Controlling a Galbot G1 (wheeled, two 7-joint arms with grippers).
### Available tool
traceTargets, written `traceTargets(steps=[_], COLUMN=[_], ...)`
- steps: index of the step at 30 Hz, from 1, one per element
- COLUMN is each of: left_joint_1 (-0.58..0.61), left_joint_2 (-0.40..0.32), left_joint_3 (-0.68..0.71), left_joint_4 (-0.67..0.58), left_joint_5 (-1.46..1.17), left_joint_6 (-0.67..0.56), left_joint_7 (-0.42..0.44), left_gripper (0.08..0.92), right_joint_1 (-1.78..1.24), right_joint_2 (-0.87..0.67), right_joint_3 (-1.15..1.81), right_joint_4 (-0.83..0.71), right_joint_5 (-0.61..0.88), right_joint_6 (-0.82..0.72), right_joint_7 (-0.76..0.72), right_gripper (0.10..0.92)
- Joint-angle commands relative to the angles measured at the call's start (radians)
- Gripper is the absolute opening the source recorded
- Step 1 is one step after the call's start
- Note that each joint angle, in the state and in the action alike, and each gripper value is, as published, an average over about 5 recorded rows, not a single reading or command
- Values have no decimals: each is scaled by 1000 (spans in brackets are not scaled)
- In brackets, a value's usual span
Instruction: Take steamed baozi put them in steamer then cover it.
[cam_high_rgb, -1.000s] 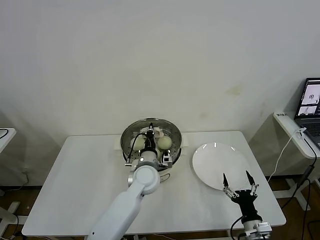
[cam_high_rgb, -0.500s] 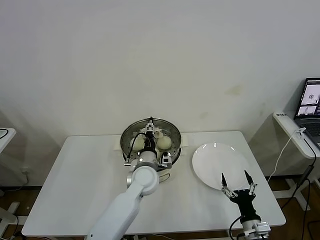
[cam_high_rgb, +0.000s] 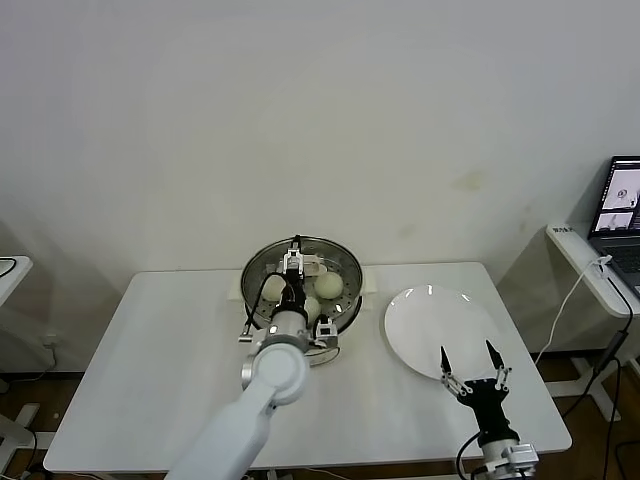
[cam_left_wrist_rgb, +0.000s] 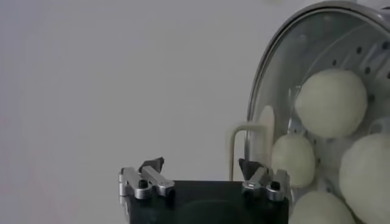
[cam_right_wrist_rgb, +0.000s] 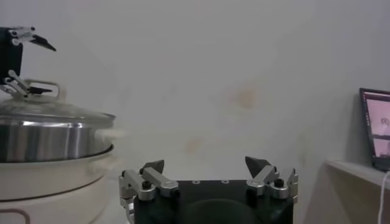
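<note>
Four creamy-white round dough buns (cam_left_wrist_rgb: 331, 102) sitting inside the shiny round stainless-steel steamer pot (cam_high_rgb: 345, 262), at the rear edge of the white table (cam_high_rgb: 150, 350), near its middle. Left gripper (cam_high_rgb: 292, 262) poised over the pot, jaws spread wide, holding nothing. Clear glass lid (cam_right_wrist_rgb: 55, 110) seen resting on the pot from the right wrist. Right gripper (cam_high_rgb: 469, 350) waiting at the front right corner, jaws apart and empty, over the near rim of the flat white round plate (cam_high_rgb: 420, 320).

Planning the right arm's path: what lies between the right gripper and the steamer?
In the head view, the white plate lies between the right gripper and the steamer; otherwise bare table.
</note>
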Motion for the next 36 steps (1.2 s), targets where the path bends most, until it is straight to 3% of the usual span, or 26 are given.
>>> traceTargets(steps=[1,8,13,17,21,26,30,36], left_joint_1=[122,294,529,715,812,889,922,935], left_joint_2=[52,130,138,142,115,77,54,17], left_joint_3=[-13,-156,-417,-655,-765,-813,-797,-790], left_joint_4=[-195,-439,-583,-486,-319,-199,-214,-214], left_joint_5=[-10,-139,-654,-1287,-1531,-1585,-1581,-1584], left_joint_6=[-11,-59,-175,-489,-662,-803,-844,-863], left_joint_7=[4,-26,-166,-308,-347,-364,-354,-405], left_gripper=[823,823,823,823,823,823,823,823], right_joint_1=[-1,-6,-31,-30,-24,-26,-32,-63], right_joint_2=[-1,-16,-72,-90,-88,-91,-92,-97], right_joint_3=[3,12,30,28,23,20,3,-36], right_joint_4=[-1,0,7,5,-15,-40,-41,-13], right_joint_5=[-2,7,61,75,66,69,94,106], right_joint_6=[0,4,19,14,12,13,-10,-105], right_joint_7=[0,1,2,5,7,3,-9,-4], right_gripper=[823,823,823,823,823,823,823,823])
